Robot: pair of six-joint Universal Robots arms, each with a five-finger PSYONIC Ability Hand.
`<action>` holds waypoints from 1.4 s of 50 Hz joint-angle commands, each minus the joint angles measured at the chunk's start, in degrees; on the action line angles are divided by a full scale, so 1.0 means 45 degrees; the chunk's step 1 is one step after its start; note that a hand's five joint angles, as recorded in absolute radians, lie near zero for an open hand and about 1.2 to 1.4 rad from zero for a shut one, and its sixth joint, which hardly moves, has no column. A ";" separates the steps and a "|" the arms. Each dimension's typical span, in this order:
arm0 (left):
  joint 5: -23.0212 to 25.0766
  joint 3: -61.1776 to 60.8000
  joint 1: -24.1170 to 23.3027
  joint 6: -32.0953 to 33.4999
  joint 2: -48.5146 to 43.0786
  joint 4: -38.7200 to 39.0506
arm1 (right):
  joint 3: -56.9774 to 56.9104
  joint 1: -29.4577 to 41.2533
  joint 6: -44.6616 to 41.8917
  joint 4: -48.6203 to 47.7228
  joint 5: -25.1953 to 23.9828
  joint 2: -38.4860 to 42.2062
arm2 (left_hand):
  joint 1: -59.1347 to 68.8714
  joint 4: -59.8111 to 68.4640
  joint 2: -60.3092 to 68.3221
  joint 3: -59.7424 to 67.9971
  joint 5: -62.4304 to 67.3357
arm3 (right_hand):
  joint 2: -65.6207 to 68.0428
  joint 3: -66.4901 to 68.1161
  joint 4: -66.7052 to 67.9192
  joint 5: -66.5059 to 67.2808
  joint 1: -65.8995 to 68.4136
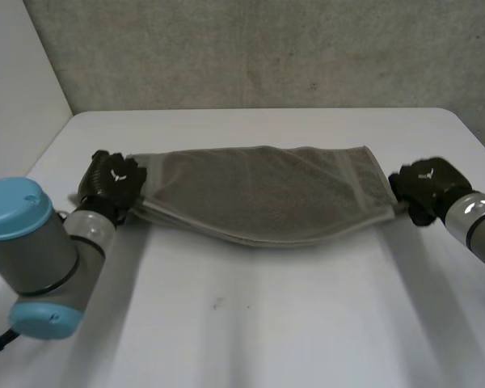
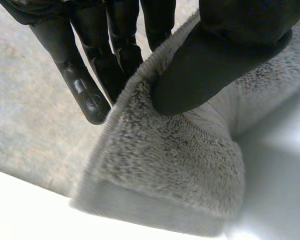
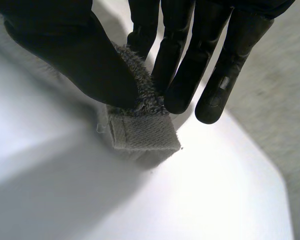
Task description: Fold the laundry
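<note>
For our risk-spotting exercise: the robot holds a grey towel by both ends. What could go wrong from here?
The right hand pinches only a small corner of the towel; it might slip free under tension. The towel sags between it and the left hand, its layers offset, so the fold may land crooked.

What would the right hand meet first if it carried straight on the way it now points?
The grey towel itself. The right hand pinches its end corner and points along it toward the left hand, so it would probably bunch the cloth, though depth is unclear.
</note>
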 commanded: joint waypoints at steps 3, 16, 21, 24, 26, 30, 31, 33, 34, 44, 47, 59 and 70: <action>-0.0102 -0.1097 0.0398 0.1716 0.3024 -0.5309 | -0.0372 -0.0122 -0.3580 0.7273 -0.0075 -0.1772 | 0.2481 0.2274 0.2279 0.2297 0.2271 | 0.2821 0.2708 0.2591 0.2904 0.5664; 0.0951 -0.0922 0.0535 0.1853 0.5059 -0.9696 | -0.0508 -0.0766 -0.5050 0.9354 -0.0193 -0.3339 | 0.2481 0.2274 0.2279 0.2297 0.2271 | 0.2821 0.2708 0.2591 0.2904 0.5664; 0.1362 -0.0552 0.0711 0.1853 0.4341 -0.8878 | -0.1015 -0.0630 -0.4836 0.8343 -0.0057 -0.2174 | 0.2481 0.2274 0.2279 0.2297 0.2271 | 0.2821 0.2708 0.2591 0.2904 0.5664; 0.1266 0.0110 0.0692 0.1912 0.2821 -0.7825 | -0.1678 -0.0533 -0.4699 0.7425 0.0158 -0.0903 | 0.2481 0.2274 0.2279 0.2297 0.2271 | 0.2821 0.2708 0.2591 0.2904 0.5664; 0.1207 0.0597 0.0653 0.1912 0.2136 -0.7239 | -0.1990 -0.0377 -0.4408 0.7034 0.0313 -0.0414 | 0.2481 0.2274 0.2279 0.2297 0.2271 | 0.2821 0.2708 0.2591 0.2904 0.5664; 0.1207 0.2062 0.0536 0.1912 0.0106 -0.5754 | -0.2985 0.0538 -0.3003 0.5668 0.1054 0.1070 | 0.2481 0.2274 0.2279 0.2297 0.2271 | 0.2821 0.2708 0.2591 0.2904 0.5664; 0.1207 0.2067 0.0536 0.1912 0.0098 -0.5749 | -0.2989 0.0542 -0.2999 0.5662 0.1057 0.1075 | 0.2481 0.2274 0.2279 0.2297 0.2271 | 0.2821 0.2708 0.2591 0.2904 0.5664; 0.1168 0.3174 0.0458 0.1893 -0.1243 -0.4855 | -0.3651 0.1067 -0.2298 0.4186 0.1679 0.2067 | 0.2481 0.2274 0.2279 0.2297 0.2271 | 0.2821 0.2708 0.2591 0.2904 0.5664; 0.1168 0.3180 0.0458 0.1892 -0.1249 -0.4851 | -0.3653 0.1069 -0.2296 0.4178 0.1682 0.2071 | 0.2481 0.2274 0.2279 0.2297 0.2271 | 0.2821 0.2708 0.2591 0.2904 0.5664; 0.1109 0.6442 0.0399 0.1853 -0.4316 -0.4069 | -0.4571 0.1753 -0.2178 -0.0158 0.3342 0.4357 | 0.2481 0.2274 0.2279 0.2297 0.2271 | 0.2821 0.2708 0.2591 0.2904 0.5664; 0.1129 0.6989 0.0360 0.1795 -0.4726 -0.4050 | -0.4630 0.1831 -0.2139 -0.0920 0.3362 0.4571 | 0.2481 0.2274 0.2279 0.2297 0.2271 | 0.2821 0.2708 0.2591 0.2904 0.5664; 0.1168 0.7712 0.0360 0.1853 -0.5663 -0.3718 | -0.5099 0.1851 -0.2139 -0.2111 0.3537 0.5254 | -0.1918 -0.2124 -0.2119 -0.2102 -0.2128 | 0.0058 -0.0055 -0.0172 0.0141 0.2902; 0.1109 0.7555 0.0067 0.1678 -0.4081 -0.3698 | -0.5021 0.1987 -0.1846 -0.2189 0.4553 0.3380 | -1.2877 -1.3084 -1.3079 -1.3062 -1.3088 | -1.2735 -1.2848 -1.2965 -1.2652 -0.9892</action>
